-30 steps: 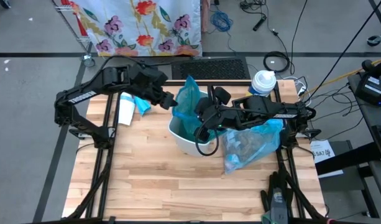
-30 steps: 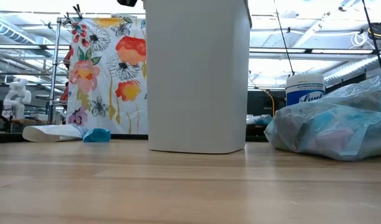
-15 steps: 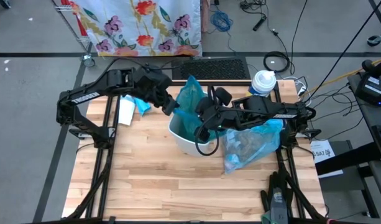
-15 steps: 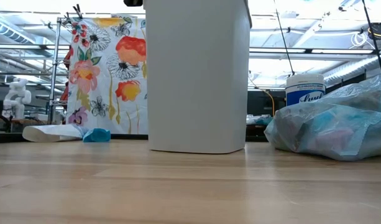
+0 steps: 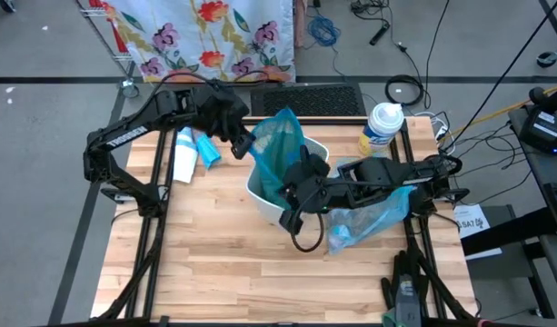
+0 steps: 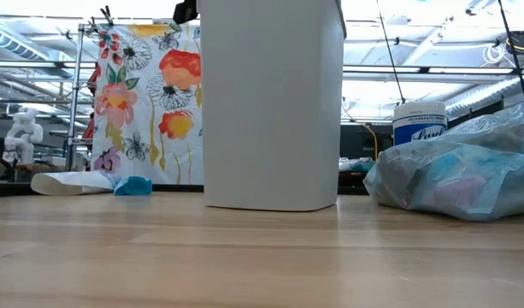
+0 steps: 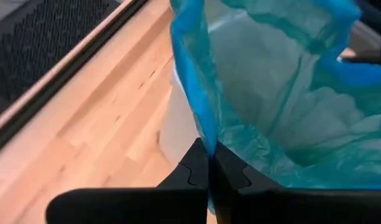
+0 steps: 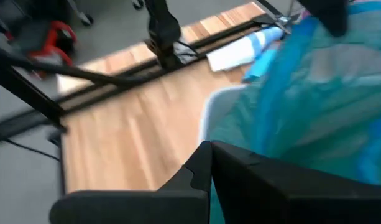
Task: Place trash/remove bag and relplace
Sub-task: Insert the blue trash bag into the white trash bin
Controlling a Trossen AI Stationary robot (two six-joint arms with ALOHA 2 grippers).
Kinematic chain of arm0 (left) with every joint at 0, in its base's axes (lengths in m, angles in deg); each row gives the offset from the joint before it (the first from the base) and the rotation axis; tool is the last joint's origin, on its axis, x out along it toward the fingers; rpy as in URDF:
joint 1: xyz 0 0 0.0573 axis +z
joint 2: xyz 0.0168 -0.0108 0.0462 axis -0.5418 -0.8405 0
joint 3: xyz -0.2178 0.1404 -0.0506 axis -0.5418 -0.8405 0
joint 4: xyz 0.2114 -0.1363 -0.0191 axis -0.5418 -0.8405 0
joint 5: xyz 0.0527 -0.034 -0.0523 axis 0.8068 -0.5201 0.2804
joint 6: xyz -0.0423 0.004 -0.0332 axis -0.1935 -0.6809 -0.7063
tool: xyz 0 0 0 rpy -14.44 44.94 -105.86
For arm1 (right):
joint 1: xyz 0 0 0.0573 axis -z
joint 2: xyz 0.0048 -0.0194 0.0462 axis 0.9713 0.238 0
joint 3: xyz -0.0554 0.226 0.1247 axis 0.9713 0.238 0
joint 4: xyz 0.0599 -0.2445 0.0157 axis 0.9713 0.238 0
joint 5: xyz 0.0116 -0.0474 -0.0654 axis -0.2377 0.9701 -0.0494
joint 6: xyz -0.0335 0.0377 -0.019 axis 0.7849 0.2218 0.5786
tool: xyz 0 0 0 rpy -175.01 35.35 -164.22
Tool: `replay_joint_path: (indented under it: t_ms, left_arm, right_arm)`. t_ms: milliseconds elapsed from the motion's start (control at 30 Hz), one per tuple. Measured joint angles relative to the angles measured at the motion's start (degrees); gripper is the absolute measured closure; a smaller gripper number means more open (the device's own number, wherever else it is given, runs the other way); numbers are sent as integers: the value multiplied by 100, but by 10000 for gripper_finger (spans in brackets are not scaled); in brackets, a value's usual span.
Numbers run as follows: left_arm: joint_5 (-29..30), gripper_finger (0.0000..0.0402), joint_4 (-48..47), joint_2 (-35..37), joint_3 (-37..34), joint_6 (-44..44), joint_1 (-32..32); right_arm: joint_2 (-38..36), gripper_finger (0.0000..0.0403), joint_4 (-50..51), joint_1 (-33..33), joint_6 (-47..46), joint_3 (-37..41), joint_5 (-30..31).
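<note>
My left gripper is pinched on the far rim of the teal bag, standing in the white bin. My right gripper, closed, sits at the near rim; the bag's mouth spans between us

The teal bag stands open in the white bin, its mouth pulled up above the rim, pinched at its edge. Right of the bin, the pale-blue bag lies slumped on the table, apparently full of crumpled trash.
</note>
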Motion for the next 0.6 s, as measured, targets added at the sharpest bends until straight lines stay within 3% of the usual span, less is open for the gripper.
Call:
replay_joint_path:
  t_ms: [233,400,600]
  left_arm:
    - [-190,401,-434,34,0,1131,461]
    - [-520,401,-794,59,0,1657,514]
    - [-942,401,-737,61,0,1959,352]
  right_arm:
    - [432,403,-1479,8,128,4,55]
    - [333,403,-1600,-89,-28,5,1944]
    - [199,403,-1789,336,-285,-8,2014]
